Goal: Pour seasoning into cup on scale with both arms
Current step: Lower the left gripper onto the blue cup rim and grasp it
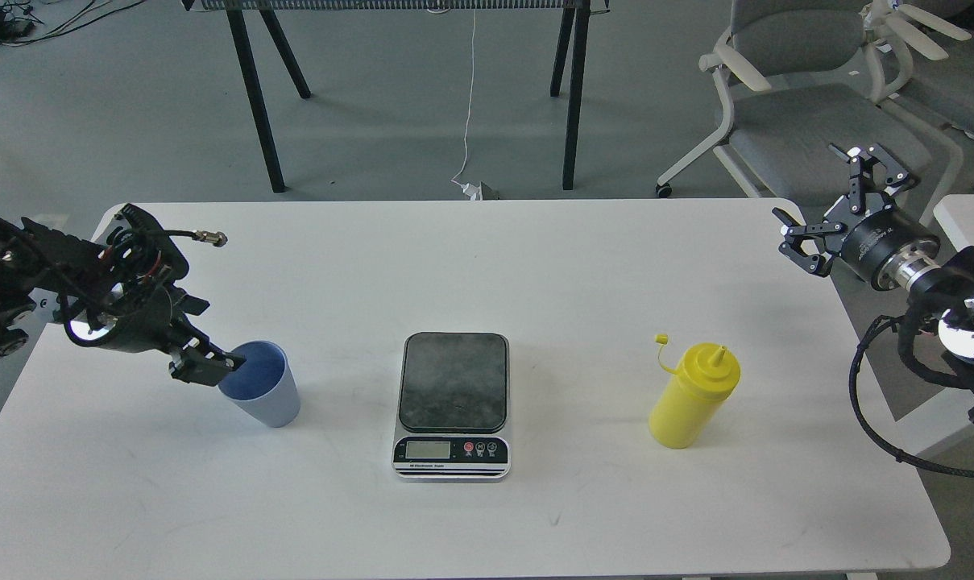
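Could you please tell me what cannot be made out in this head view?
- Scale display reading: too small.
- Left claw grip on the cup: fingers overlap its rim, dark, contact unclear.
- Cup's contents: interior partly hidden by the claw.
- Seasoning bottle fill level: opaque.
- Right arm: cut off by the right edge.

The left gripper is covering part of the near rim of the cup, and its dark fingers are blending together, so whether they are gripping is unclear. The left edge is cutting off the left arm; the right edge is cutting off the right arm. The readout on the scale is showing too small to read.
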### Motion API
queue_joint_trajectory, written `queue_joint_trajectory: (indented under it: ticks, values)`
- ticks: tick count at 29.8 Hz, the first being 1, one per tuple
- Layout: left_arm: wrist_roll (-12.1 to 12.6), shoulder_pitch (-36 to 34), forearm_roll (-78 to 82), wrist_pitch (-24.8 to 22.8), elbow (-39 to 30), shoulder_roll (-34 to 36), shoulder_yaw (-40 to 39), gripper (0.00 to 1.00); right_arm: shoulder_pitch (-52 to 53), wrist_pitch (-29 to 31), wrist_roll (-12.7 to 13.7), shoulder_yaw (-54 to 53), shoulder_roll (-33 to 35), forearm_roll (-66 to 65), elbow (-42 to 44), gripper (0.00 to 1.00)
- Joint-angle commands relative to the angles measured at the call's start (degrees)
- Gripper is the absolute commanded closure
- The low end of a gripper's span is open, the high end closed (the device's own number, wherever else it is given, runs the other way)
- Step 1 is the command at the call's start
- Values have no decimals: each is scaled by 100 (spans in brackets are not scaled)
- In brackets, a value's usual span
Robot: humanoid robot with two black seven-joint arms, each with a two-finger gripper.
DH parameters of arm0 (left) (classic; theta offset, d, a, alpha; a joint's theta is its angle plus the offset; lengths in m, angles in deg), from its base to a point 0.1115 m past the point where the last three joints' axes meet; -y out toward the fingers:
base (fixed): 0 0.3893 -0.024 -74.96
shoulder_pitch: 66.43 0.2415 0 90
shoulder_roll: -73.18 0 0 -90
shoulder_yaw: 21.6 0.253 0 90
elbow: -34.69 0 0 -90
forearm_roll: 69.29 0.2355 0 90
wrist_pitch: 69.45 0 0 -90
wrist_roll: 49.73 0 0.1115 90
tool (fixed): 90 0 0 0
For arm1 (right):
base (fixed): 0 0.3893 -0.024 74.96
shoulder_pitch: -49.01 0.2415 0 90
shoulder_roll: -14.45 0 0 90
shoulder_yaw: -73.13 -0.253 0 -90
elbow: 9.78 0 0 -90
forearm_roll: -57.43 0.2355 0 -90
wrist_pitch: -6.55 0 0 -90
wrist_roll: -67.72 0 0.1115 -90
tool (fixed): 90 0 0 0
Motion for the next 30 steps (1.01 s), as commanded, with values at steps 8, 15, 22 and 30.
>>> queue_joint_trajectory:
  ticks: [8,15,22,30]
  values:
    - [-1,128,-160,34,42,-253,-23,8,-23,0,0,-2,0,-2,2,1]
    - [-1,172,-151,34,428,-535,-14,13,-58,0,0,-11,0,-2,2,1]
    - [-1,181,-125,43,543,-570,21,24,-84,0,0,-11,26,-2,2,1]
    - [-1,189,-89,43,543,-544,39,32,-119,0,0,-20,35,7,11,1]
